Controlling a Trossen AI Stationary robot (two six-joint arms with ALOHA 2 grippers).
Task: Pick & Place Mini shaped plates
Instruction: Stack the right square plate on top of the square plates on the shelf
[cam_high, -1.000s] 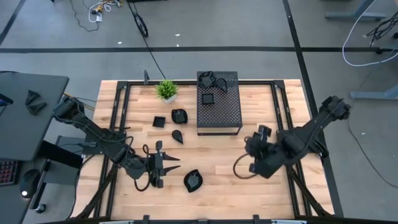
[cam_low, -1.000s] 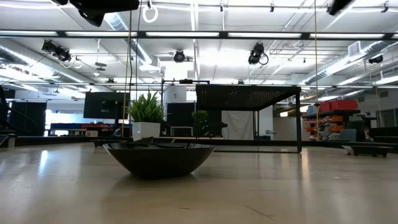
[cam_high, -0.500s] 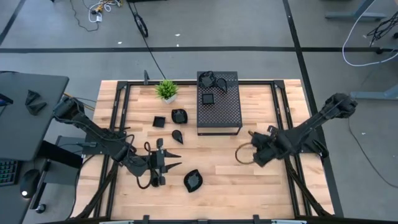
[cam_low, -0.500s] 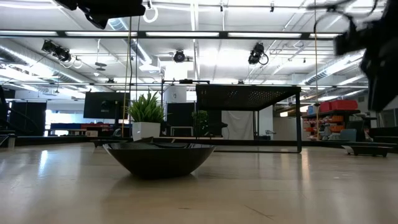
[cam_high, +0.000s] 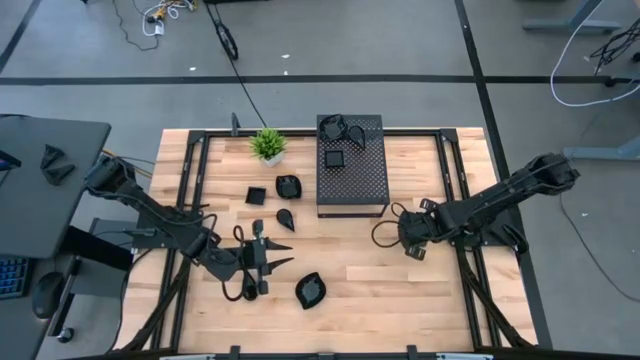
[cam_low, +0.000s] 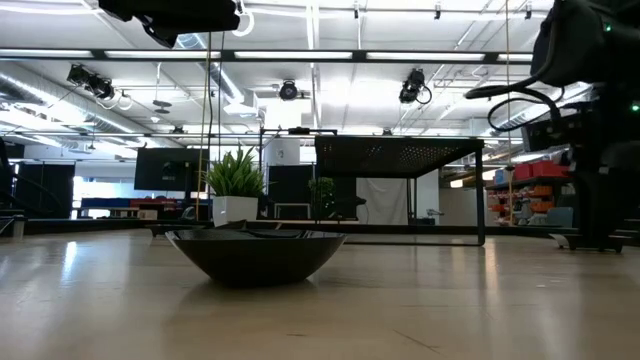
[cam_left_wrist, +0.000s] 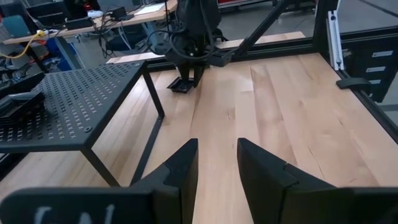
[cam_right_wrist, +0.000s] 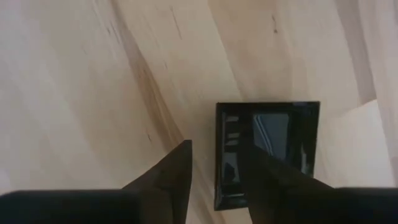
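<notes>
**Right gripper at the square plate, read from the table's front edge back.**

- **Front:** a leaf plate (cam_high: 311, 290) is lying alone near the front edge. Just beside it the left gripper (cam_left_wrist: 216, 144) is hanging over bare table (cam_high: 420, 300), its fingers parted and carrying nothing. You are leaving this arm to wait.
- **Middle:** the right gripper (cam_right_wrist: 216, 149) is pointing down at a square plate (cam_right_wrist: 267, 149) that is resting flat on the wood, right of the box (cam_high: 351, 170).
  - The claw is released. One finger is sitting over the plate's well and the other outside it, with the raised rim between them.
  - The pads are probably not touching the rim, though the wrist view is too close to be sure.
- **Back:** three more plates (cam_high: 285, 200) are lying left of the box. Others are sitting on its perforated top, and the plant (cam_high: 267, 145) is standing left of the box.

**Doing the step well**
- If you are grasping, you are wanting the rim centred in the gap before closing, since glossy ware is likely to slip under an off-centre pinch.
- If you are letting go, you are wanting a straight vertical lift so that neither finger drags the rim.
- Either way, you are keeping the wrist square to the plate's edge.
</notes>
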